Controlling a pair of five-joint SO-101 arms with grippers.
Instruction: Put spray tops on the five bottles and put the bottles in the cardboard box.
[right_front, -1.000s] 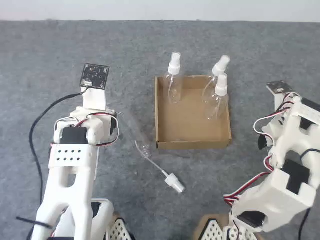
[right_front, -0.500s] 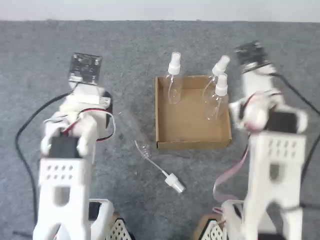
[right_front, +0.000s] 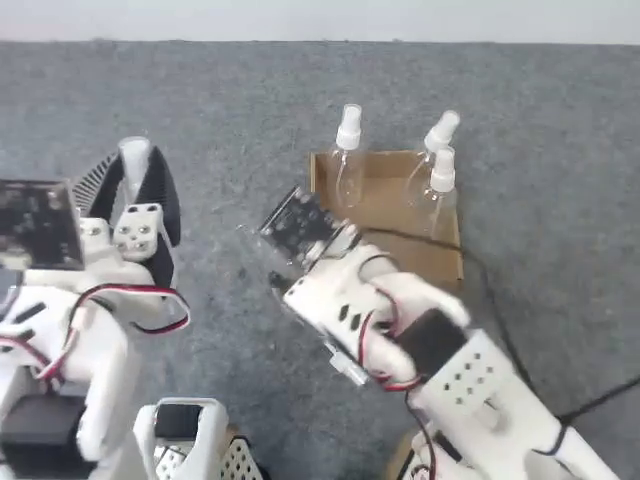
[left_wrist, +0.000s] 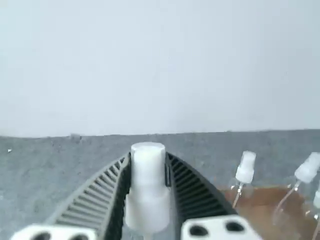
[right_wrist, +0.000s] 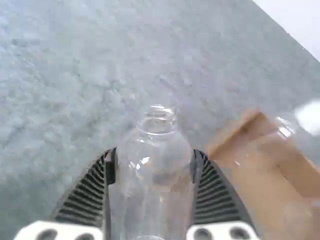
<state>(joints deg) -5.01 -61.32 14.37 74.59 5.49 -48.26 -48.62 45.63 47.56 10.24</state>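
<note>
My left gripper (right_front: 136, 170) is raised at the left and shut on a white spray top (left_wrist: 147, 182), which stands upright between its black fingers. The right gripper (right_wrist: 152, 167) is shut on a clear bottle (right_wrist: 156, 160) that has an open neck and no top. It holds the bottle over the grey mat beside the cardboard box (right_wrist: 272, 167). In the high view the right arm (right_front: 400, 330) reaches across the middle, just left of the cardboard box (right_front: 452, 255). Three bottles with spray tops (right_front: 347, 150) stand in the box along its far side.
A grey mat (right_front: 560, 150) covers the table, with a pale wall behind its far edge. The left arm's body (right_front: 90, 330) fills the near left. Open mat lies to the right of the box and at the far left.
The right arm swung from the right side across to the middle and now holds the topless bottle. The left gripper rose and now holds a spray top. The loose top still shows on the mat.
</note>
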